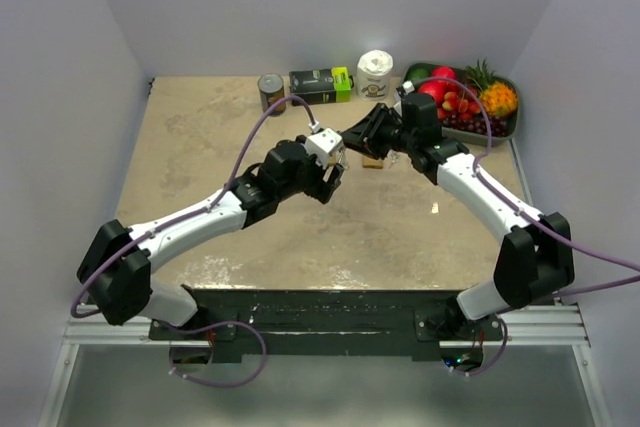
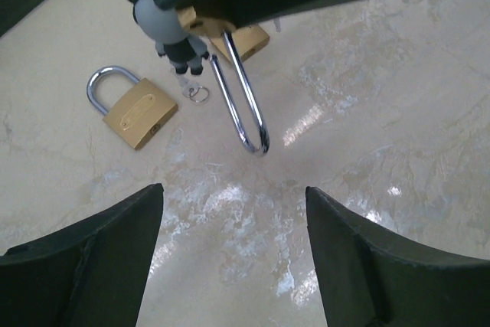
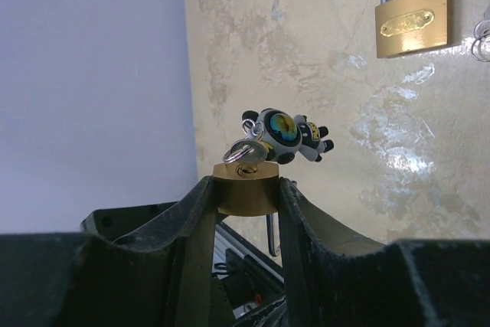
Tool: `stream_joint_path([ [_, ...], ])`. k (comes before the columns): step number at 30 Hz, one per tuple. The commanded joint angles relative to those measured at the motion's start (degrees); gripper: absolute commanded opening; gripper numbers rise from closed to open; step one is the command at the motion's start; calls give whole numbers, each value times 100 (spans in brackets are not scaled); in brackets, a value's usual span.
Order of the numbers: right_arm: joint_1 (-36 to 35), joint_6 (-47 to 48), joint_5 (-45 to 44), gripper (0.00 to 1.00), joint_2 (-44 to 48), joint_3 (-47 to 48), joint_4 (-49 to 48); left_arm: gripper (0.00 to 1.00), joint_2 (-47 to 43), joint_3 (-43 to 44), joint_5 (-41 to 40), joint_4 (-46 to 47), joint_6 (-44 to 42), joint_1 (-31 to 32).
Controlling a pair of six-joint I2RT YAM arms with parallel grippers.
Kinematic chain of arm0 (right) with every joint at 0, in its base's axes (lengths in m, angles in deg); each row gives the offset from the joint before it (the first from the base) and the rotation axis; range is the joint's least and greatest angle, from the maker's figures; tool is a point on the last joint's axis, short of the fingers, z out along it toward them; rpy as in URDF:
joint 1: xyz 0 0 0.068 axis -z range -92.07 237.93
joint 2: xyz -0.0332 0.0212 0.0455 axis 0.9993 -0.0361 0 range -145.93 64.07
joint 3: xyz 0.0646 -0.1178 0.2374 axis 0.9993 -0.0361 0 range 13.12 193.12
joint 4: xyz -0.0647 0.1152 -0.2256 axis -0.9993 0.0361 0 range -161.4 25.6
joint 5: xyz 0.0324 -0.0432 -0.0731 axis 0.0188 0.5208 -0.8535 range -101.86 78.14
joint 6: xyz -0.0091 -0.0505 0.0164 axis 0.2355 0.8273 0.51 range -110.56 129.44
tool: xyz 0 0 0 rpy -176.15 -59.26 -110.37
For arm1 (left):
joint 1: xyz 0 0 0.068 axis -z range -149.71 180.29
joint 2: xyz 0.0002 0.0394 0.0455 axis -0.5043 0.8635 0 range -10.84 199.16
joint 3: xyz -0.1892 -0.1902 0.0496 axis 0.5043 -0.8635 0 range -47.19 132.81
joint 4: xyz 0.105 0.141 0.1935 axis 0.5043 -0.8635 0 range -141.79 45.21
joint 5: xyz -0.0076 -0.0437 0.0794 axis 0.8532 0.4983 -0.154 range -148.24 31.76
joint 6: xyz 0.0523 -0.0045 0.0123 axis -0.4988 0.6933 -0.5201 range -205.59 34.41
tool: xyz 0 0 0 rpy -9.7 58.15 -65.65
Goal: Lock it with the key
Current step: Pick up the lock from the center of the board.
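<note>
Right end effector (image 3: 245, 183) holds the padlock (image 3: 245, 198); left end effector (image 2: 233, 197), wide, faces its shackle (image 2: 246, 105) just ahead. Off-centre pressing may twist it free.

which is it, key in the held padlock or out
In: the key sits in the keyhole of the padlock clamped by the right gripper.

No writing is legible: print on the black and green box (image 1: 320, 84), the can (image 1: 271, 92), the white tub (image 1: 375, 74) and the lying padlock (image 2: 139, 112) is too small or blurred.
</note>
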Motion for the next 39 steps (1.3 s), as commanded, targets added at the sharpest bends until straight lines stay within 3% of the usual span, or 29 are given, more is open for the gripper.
stream_joint_path([
  [1,-116,-271,-172,0,-48,342,-152,73,243,505,-683,611,-127,174],
  [12,-169,-359,-207,0,-233,483,-179,46,850,954,-1544,489,-311,297],
  [14,-169,-377,-207,0,-233,492,-179,35,903,1015,-1580,409,-303,297],
  [17,-169,-403,-207,0,-250,492,-196,7,920,1050,-1562,374,-311,297],
  [18,-178,-412,-216,6,-259,492,-214,0,929,1068,-1545,357,-311,297],
  [19,-178,-421,-216,17,-251,492,-240,0,903,1077,-1519,330,-311,297],
  [20,-169,-412,-199,41,-259,492,-293,0,894,1077,-1483,330,-277,306],
  [24,-134,-342,-163,94,-224,518,-258,0,684,998,-1273,330,-188,289],
  [25,-108,-272,-146,99,-207,527,-241,0,561,954,-1168,295,-162,262],
  [30,340,342,266,99,-66,492,-223,0,60,717,193,199,-4,-105],
  [33,796,1001,1064,99,66,378,-319,0,-265,673,1466,-153,-21,-500],
  [36,1140,2045,2076,99,180,386,-338,0,-397,865,2478,-748,-310,-836],
  [37,1175,2997,2260,99,276,438,-15,0,-407,953,2768,-960,-772,-871],
  [39,1184,3969,2525,99,434,545,408,0,-450,1146,2989,-1573,-1223,-898],
])
